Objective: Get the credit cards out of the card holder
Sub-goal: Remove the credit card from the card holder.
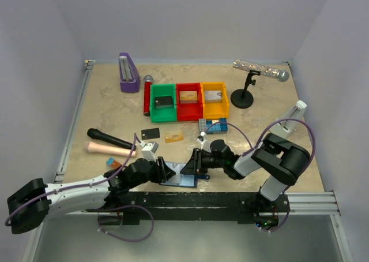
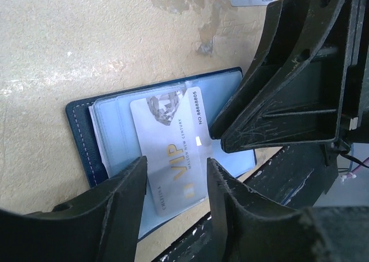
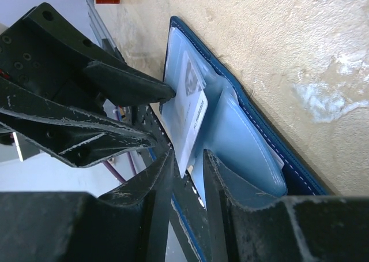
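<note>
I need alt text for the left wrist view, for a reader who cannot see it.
An open navy card holder lies on a beige table, a silver VIP card inside it. The left gripper straddles the card; the right gripper touches its edge.

Three bins [image 1: 163, 118] (one card holder [image 2: 79, 132])

On tan mottled table [image 1: 271, 115], red bin [image 1: 189, 116] as middle of a row of three. Touching its left side, green bin [image 1: 163, 118]; touching its right side, yellow bin [image 1: 215, 112]. Further left, just past the green one, red cylinder [image 1: 147, 100] with grey end. Back-left of red bin, purple metronome [image 1: 128, 73], upright. Well to the right, glittery mic [image 1: 260, 71] tilted on black round-based stand [image 1: 242, 98]. Just front-right, blue brick plate [image 1: 213, 125]. Well front-left, black rod [image 1: 110, 139] lying flat, peach rod [image 1: 109, 150] just beside it, orange brick [image 1: 113, 163] nearer still.
</note>
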Robot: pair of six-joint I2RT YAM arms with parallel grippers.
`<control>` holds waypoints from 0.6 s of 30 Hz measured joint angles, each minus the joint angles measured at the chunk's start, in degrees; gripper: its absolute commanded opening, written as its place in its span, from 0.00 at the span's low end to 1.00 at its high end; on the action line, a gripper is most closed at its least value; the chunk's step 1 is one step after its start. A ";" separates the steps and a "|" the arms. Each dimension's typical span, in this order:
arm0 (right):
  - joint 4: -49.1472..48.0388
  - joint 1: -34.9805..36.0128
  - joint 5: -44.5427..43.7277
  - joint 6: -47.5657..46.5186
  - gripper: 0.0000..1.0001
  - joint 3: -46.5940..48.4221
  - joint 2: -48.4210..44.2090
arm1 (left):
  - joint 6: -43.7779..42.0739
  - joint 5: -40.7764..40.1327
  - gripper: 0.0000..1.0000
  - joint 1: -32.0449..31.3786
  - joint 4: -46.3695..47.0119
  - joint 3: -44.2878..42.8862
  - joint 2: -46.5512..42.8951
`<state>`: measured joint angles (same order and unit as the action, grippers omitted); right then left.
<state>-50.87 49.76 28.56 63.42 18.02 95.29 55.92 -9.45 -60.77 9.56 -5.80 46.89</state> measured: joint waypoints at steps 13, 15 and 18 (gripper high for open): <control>0.55 0.00 1.03 -0.02 0.38 0.87 0.81 | -2.05 -0.59 0.62 0.00 -11.39 -3.65 -6.97; 0.92 0.00 1.03 -0.11 0.39 1.14 0.66 | -2.12 -1.33 0.62 0.00 -13.00 -4.09 -8.44; 2.19 0.00 1.03 -0.44 0.40 1.79 0.31 | -2.10 -2.99 0.60 0.00 -15.65 -4.44 -9.81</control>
<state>-48.69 49.76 29.58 62.98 19.81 95.59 53.82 -12.45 -60.77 -6.09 -10.24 37.08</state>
